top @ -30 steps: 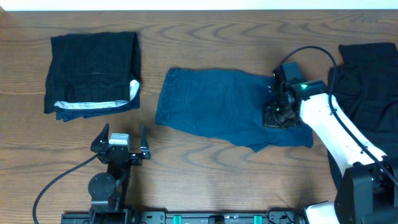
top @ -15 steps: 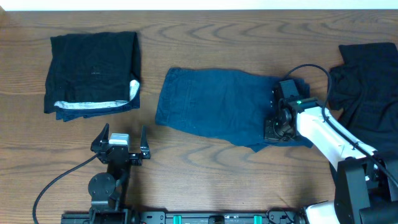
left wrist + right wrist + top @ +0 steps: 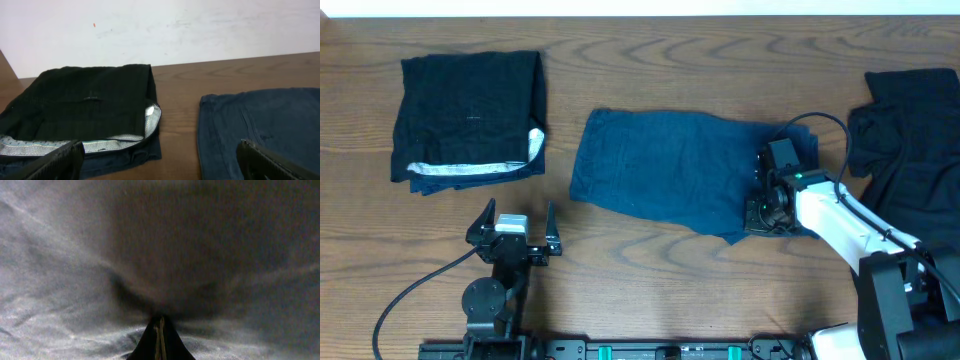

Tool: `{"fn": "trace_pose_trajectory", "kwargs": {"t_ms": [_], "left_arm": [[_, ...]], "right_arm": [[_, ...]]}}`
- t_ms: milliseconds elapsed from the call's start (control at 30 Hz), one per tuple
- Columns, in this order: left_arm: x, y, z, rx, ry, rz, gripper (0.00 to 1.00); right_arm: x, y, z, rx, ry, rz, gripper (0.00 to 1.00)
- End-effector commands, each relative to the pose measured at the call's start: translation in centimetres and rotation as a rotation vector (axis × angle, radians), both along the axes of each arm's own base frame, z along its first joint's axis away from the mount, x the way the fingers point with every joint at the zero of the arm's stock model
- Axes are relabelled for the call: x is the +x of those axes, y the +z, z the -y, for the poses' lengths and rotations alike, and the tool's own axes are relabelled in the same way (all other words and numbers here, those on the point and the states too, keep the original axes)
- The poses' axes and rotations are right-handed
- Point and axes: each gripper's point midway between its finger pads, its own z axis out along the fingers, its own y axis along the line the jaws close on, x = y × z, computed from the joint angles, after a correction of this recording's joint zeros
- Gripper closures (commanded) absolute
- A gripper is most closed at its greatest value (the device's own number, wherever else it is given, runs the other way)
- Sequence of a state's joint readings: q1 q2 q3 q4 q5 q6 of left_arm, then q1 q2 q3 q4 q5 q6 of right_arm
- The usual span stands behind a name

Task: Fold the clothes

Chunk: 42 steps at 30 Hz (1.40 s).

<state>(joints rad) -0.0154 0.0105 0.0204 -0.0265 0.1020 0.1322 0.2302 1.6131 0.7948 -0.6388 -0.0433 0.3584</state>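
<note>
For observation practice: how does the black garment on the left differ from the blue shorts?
The black garment is folded square with a silvery edge; the blue shorts lie spread out, plain. The black garment is untouched; the right pincer pinches the blue shorts. Both rest on the table.

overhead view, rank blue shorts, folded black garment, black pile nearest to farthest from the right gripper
1. blue shorts, centre, pinched by the right gripper
2. black pile, right edge
3. folded black garment, far left

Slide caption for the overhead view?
Right gripper pinches blue shorts at their right end; left gripper sits open near a folded black garment.
</note>
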Motion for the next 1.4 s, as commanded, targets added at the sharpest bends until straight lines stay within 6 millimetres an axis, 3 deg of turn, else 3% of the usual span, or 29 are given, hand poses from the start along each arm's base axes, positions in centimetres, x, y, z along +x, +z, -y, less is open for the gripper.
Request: {"fn": "trace_pose_trajectory", "kwargs": {"t_ms": [0, 433, 567, 800, 967, 1033, 1100, 1233, 1367], "left_arm": [[-0.1, -1.5, 0.5, 0.007, -0.026, -0.043, 0.02], [-0.1, -1.5, 0.5, 0.007, -0.026, -0.043, 0.02], [-0.1, -1.5, 0.5, 0.007, -0.026, -0.043, 0.02], [-0.1, -1.5, 0.5, 0.007, -0.026, -0.043, 0.02], [-0.1, -1.5, 0.5, 0.007, -0.026, -0.043, 0.02], [-0.1, -1.5, 0.5, 0.007, -0.026, -0.043, 0.02], [-0.1, -1.5, 0.5, 0.007, -0.026, -0.043, 0.02], [-0.1, -1.5, 0.5, 0.007, -0.026, -0.043, 0.02], [-0.1, -1.5, 0.5, 0.007, -0.026, -0.043, 0.02]], "right_arm": [[-0.3, -1.1, 0.7, -0.019, -0.026, 0.005, 0.99], [0.8, -0.7, 1.1, -0.048, 0.000, 0.043, 0.99], [2.7, 1.7, 1.3, -0.045, -0.017, 0.057, 0.99], [7.3, 9.1, 1.9, -0.055, 0.068, 0.136, 0.90], [11.5, 13.6, 4.4, -0.082, 0.060, 0.284, 0.89], [13.2, 14.4, 5.9, -0.083, 0.014, 0.357, 0.95], [14.6, 14.9, 7.5, -0.091, -0.012, 0.414, 0.94], [16.0, 15.2, 10.0, -0.087, 0.005, 0.471, 0.86], [16.9, 14.3, 10.7, 0.003, 0.103, 0.496, 0.65]]}}
